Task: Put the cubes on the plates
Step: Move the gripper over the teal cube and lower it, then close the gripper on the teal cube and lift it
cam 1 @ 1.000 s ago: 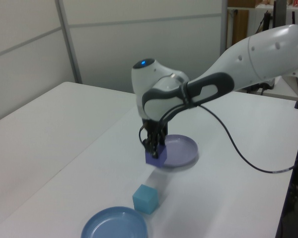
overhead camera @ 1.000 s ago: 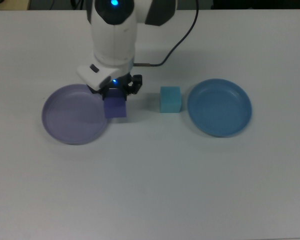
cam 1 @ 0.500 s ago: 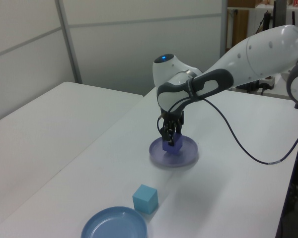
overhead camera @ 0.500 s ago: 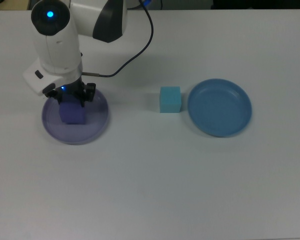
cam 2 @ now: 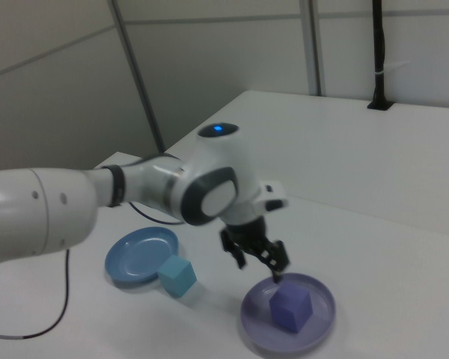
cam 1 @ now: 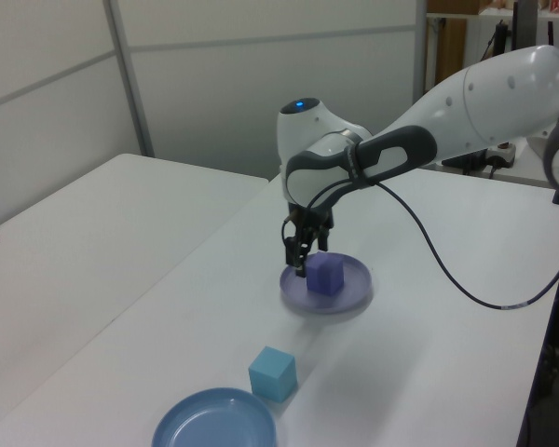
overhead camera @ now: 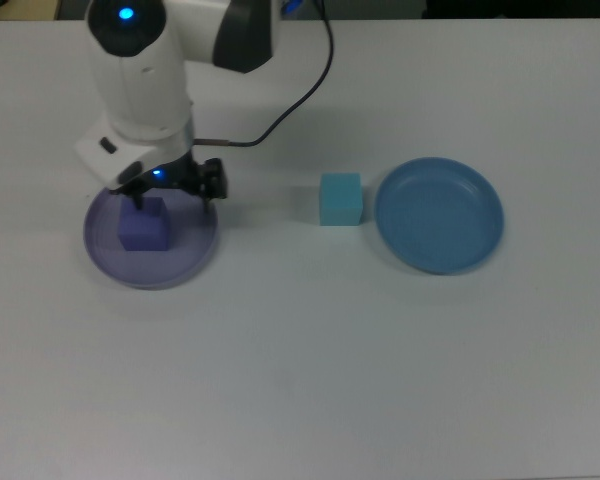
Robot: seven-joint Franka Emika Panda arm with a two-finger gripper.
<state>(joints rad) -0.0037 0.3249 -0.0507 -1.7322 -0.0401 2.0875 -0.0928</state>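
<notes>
Top view: the gripper (overhead camera: 172, 186) hangs above the far rim of the purple plate (overhead camera: 195, 255), fingers apart and holding nothing. The purple cube (overhead camera: 144, 223) sits inside this plate, just below and to the top view's left of the claw, free of it. The turquoise cube (overhead camera: 340, 198) stands on the table (overhead camera: 310, 370) well off to the top view's right of the claw, just beside the blue plate (overhead camera: 440, 215) but not on it. Judgement: half the task is done; the turquoise cube waits near its plate for a short carry.

Left view: the claw (cam 1: 304, 259) is raised clear above the purple cube (cam 1: 325, 275), which rests flat in the purple plate (cam 1: 349, 300). The turquoise cube (cam 1: 273, 372) and the blue plate (cam 1: 214, 424) lie nearer the camera, well apart from the claw.

Right view: the spread fingers (cam 2: 278, 258) hover over the plate's rim (cam 2: 325, 295), the purple cube (cam 2: 291, 308) below them. The turquoise cube (cam 2: 177, 275) overlaps the blue plate (cam 2: 138, 258) as seen here; I cannot tell contact from this angle.
</notes>
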